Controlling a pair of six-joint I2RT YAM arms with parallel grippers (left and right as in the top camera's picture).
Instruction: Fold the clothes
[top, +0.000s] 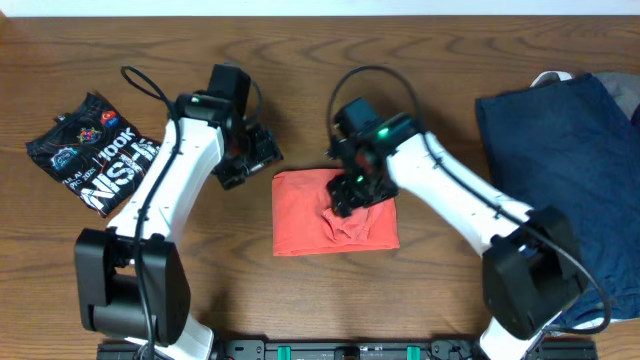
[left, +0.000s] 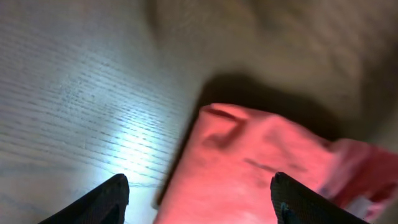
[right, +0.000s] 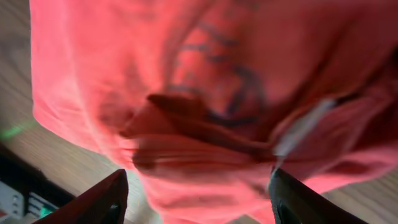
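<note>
— How far along is the folding, going by the table?

— Partway, I'd judge. The biggest piece, the navy garment, lies spread loose at the right edge. Part of it runs out of the overhead view, and the right arm reaches over its lower-left edge. That one looks untouched.

— And the red one?

— The coral-red T-shirt sits at the centre of the table, brought in to a compact rectangle. I'd call it nearly done, not finished.

— Why not finished?

— I'll come to that. The black printed tee lies at the far left as a small bundle, lettering up and edges uneven. Whether it counts as folded I cannot tell.

— The grippers?

— The left gripper hovers just beside the red shirt's upper-left corner, jaws wide, nothing between them. Its wrist view shows bare wood and the shirt's corner below. The right gripper is over the shirt's upper right part, jaws wide too, with red cloth filling its wrist view. I see no fold pinched in it.

— So what is left on the red one?

— A rumple is bunched up just below the right gripper. It probably wants smoothing flat, and after that the navy piece is left to fold.
</note>
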